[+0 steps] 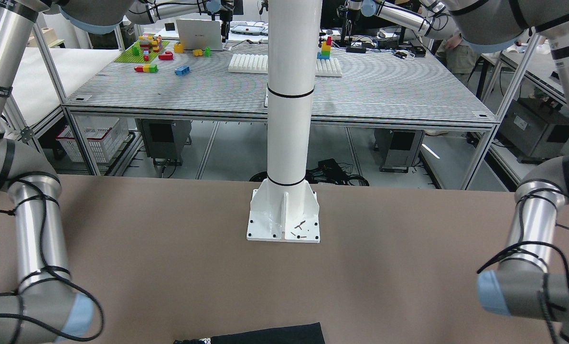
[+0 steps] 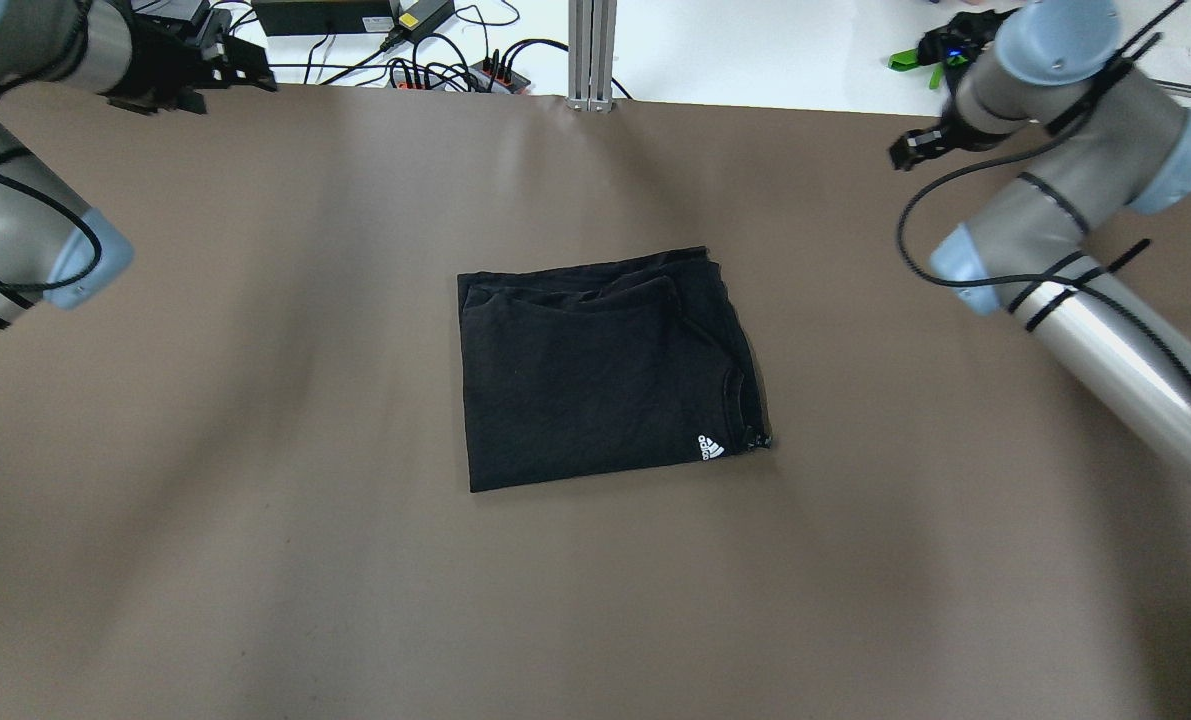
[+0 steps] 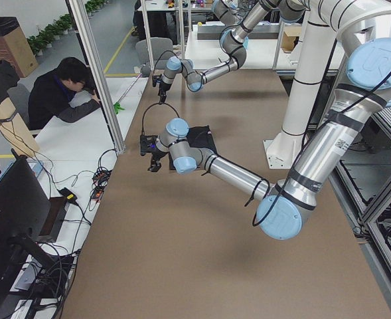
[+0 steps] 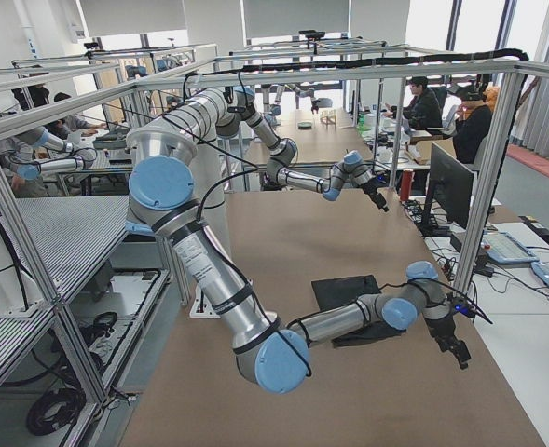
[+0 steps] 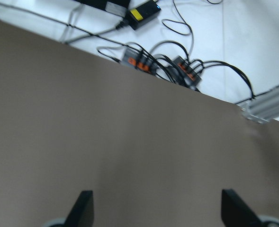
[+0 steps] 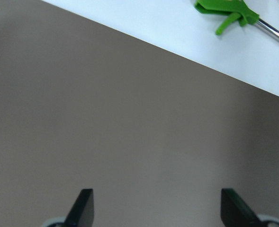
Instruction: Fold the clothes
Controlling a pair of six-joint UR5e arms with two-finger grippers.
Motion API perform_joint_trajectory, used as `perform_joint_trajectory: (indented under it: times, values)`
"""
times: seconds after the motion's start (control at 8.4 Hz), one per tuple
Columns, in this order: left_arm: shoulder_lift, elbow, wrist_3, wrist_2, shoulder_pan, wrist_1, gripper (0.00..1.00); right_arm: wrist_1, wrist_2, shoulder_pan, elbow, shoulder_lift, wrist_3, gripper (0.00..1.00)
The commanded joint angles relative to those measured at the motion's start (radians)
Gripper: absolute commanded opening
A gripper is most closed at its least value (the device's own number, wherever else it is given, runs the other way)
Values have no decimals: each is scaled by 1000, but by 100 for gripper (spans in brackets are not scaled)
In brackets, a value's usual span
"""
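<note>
Left arm (image 2: 15, 240) and right arm (image 2: 1095, 320) stretch forward and outward, with left gripper (image 5: 158, 210) and right gripper (image 6: 156, 208) gaping wide, apparently empty, clear of the folded garment (image 2: 595, 380).

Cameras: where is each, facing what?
Front-facing: across table, facing white mast; left arm, right arm.
Overhead: behind robot, down on garment; both arms.
Left: table's end; left arm near.
Right: opposite end; right arm near.
Left wrist: table edge, cables; left end effector.
Right wrist: table edge, green tool; right end effector.
All exterior views share the garment.
</note>
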Motion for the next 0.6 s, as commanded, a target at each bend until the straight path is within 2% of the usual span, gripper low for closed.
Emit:
perform_joint_trajectory:
  times: [0.0,0.12,0.24,0.48]
  values:
    - [109,-5,450,-13,-173,98,95,-68,39,241,127,-274,-472,94]
    - [157,-9,538,13,-226,103,95,-69,37,335,127,-325,-636,94]
    - [192,-29,658,90,-257,144,95,-59,30,398,127,-393,-750,94]
    - [290,-188,936,290,-261,329,95,-69,29,541,120,-441,-823,94]
